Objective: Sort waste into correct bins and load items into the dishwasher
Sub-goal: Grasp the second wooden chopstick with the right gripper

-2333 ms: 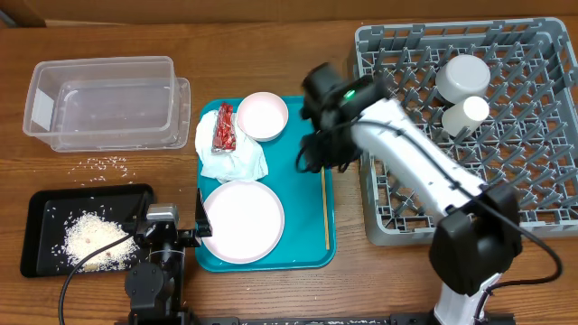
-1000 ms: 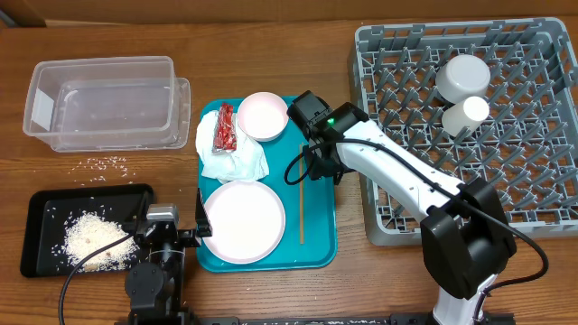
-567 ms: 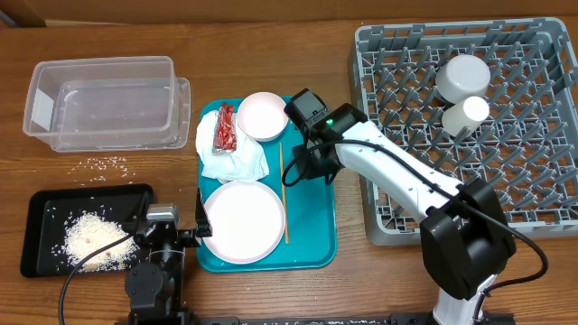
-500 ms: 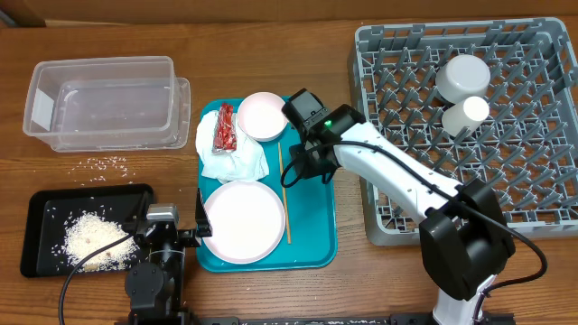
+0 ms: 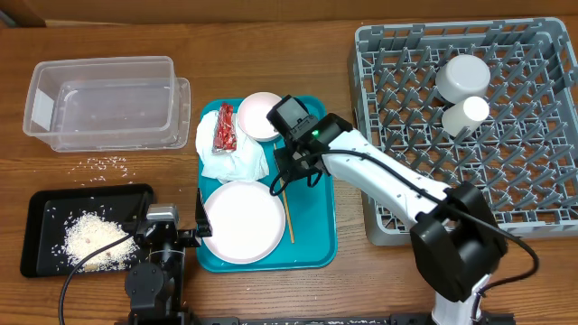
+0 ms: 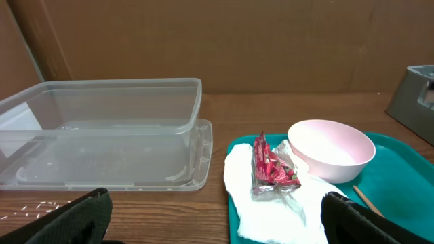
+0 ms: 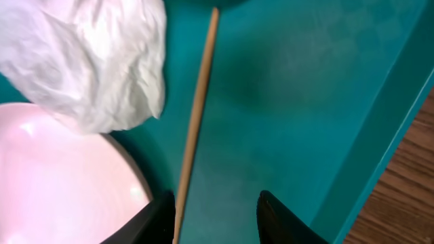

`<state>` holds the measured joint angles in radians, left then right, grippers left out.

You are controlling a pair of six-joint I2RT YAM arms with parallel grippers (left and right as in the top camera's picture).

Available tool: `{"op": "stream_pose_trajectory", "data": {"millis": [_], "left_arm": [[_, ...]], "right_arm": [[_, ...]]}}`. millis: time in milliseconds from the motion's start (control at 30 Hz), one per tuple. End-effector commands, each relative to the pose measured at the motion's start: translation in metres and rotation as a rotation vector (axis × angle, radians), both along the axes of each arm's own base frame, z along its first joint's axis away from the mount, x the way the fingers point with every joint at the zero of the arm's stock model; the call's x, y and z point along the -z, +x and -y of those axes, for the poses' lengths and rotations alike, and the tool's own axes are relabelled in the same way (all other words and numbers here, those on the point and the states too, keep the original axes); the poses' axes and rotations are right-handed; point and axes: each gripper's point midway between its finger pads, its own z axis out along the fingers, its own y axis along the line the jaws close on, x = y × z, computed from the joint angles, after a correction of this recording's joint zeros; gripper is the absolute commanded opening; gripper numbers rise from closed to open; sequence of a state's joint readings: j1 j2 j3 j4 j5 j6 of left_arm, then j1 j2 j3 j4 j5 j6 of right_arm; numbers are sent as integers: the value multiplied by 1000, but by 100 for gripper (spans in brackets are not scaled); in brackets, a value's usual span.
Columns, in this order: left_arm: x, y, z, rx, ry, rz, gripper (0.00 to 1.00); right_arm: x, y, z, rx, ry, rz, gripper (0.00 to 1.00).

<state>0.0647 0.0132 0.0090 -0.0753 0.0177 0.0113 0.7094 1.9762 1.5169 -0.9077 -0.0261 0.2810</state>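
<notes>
Right wrist view showed the right gripper [image 7: 220, 220] low over the teal tray [image 7: 312, 95]. Its two black fingers stood partly apart, with bare tray between them and nothing clamped. A thin wooden chopstick [image 7: 196, 115] lay flat on the tray inside that gap, close against the inner edge of one finger rather than centred. Whether it touched that finger could not be told. From there the chopstick ran away from the gripper to the top of the picture.

Just beside it on one side sat the crumpled white napkin [image 7: 95, 61]. Nearer the fingers on that side was the rim of the large pink plate [image 7: 61, 183], close to the chopstick. On the other side lay bare tray up to its raised edge, then the wooden table [image 7: 410, 203].

Seen from overhead, the small pink bowl [image 5: 257, 113] sat at the far end of the tray, partly under the arm's wrist. The red wrapper [image 5: 224, 128] lay on top of the napkin. To the right of the tray, the grey rack [image 5: 524, 181] held a bowl [image 5: 462, 77] and a cup [image 5: 465, 113] in its far half. Well to the left stood the clear tub [image 5: 99, 104]. In front of it was the black tray [image 5: 41, 212], holding a heap of rice [image 5: 95, 236].

In the left wrist view, the left gripper [image 6: 217, 227] had its fingers spread wide and held nothing.
</notes>
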Motion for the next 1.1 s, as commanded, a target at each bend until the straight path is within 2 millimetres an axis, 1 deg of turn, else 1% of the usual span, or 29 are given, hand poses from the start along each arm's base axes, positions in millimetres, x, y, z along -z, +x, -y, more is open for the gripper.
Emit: {"op": "stream_pose_trajectory", "data": {"millis": [0,100,300,433,667,833,1000,1067], "left_arm": [[1,0,2,7,19,1,100],[1,0,2,7,19,1,100],[1,0,2,7,19,1,100],[1,0,2,7,19,1,100],[1,0,2,7,19,1,100],[1,0,2,7,19,1,100],[1,0,2,7,19,1,100],[1,0,2,7,19,1,100]], "right_arm": [[28,-6,3,-46,-53,-51,40],[37,-7,0,-59,-63,-60,39],[30,1,-27,-75,-5,6,39],[29,10,-37,-37,28,44,39],[37,25,-25,4,-47,110,35],[56,21,-22,-16,-85,81,35],[58,13,-26,-42,-100,77,33],[58,12,-24,-41,-120,85,32]]}}
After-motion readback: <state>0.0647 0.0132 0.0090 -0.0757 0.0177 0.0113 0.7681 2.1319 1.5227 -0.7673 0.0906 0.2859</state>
